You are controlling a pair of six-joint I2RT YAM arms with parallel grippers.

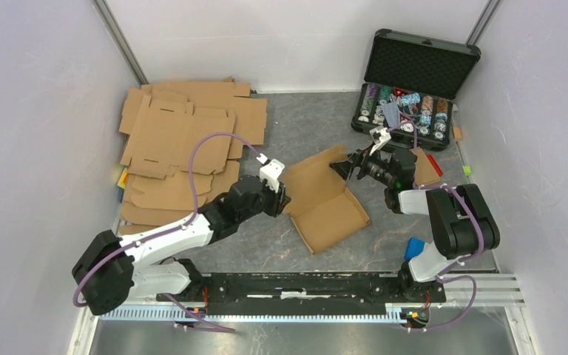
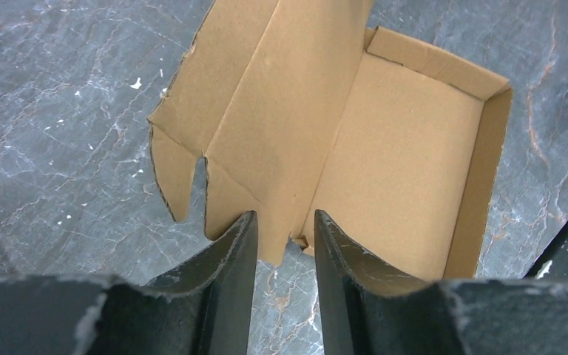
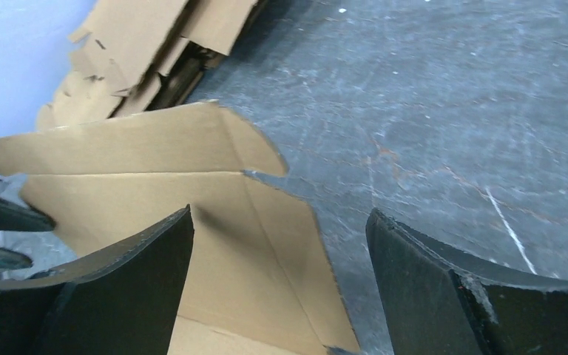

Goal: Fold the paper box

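Black case [image 1: 423, 68] at the far right is stood open; rows of poker chips [image 1: 407, 109] are held in it. The paper box [image 1: 330, 205] is laid mid-table [image 1: 303, 126], partly formed. Its two upright walls are shown clearly only by the left wrist view. Flat blanks [image 1: 185, 137] are stacked far left. The left claw [image 2: 285, 218] is held slightly apart at the box's near flap edge, clamped on nothing. The right claw [image 3: 281, 214] is spread wide over the opposite flap.
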